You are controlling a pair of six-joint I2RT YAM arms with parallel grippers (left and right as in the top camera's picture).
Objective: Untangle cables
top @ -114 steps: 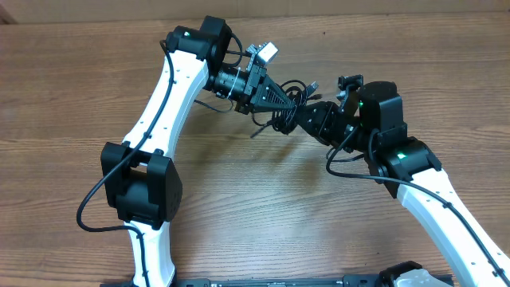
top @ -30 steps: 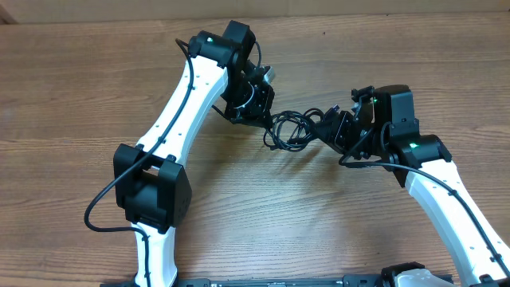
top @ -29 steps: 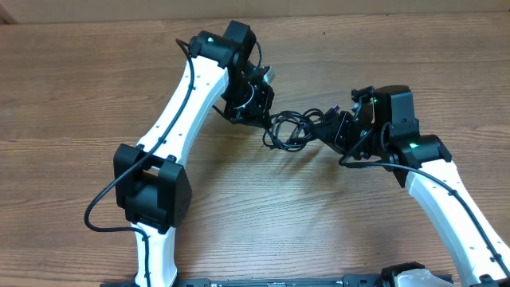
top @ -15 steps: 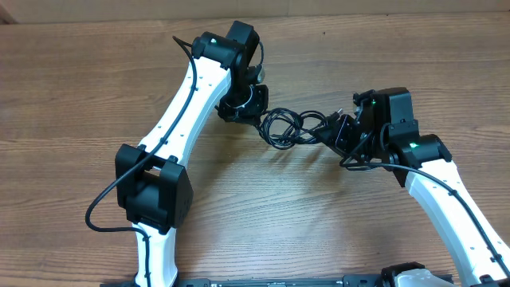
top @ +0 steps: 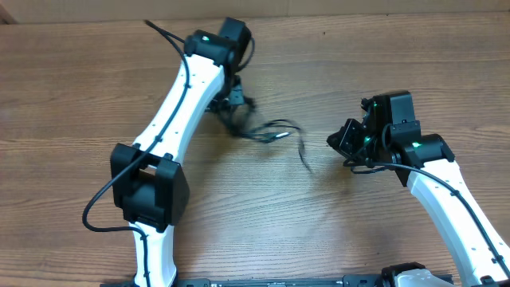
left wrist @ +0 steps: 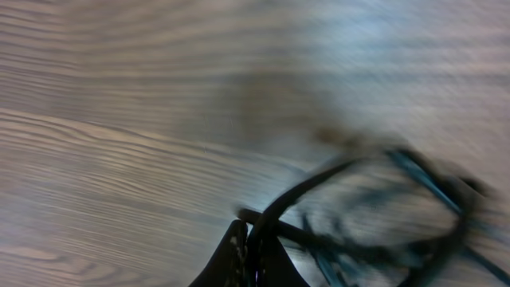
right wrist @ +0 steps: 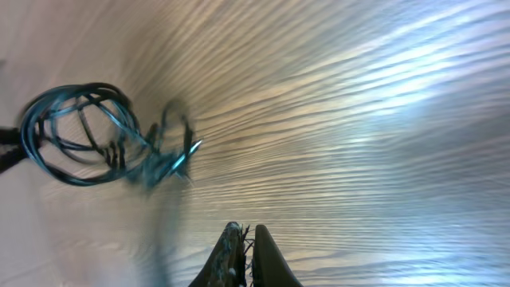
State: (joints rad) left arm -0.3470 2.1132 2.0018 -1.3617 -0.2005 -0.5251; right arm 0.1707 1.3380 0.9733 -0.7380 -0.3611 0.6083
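Overhead view, from the left: the left gripper sits in the upper middle of the frame, under its white arm. Its jaws are pinched shut on one end of the cables. These trail rightward across the table in a loose, blurred curve toward the centre. Right of centre, the right gripper is closed on nothing, well apart from the cables' free tail. The left wrist view shows a strand caught at the fingertips. To do this well, I judge the left should draw slowly while the right opens, takes one loose strand near the tail and pulls away gently, so loops slide rather than tighten.
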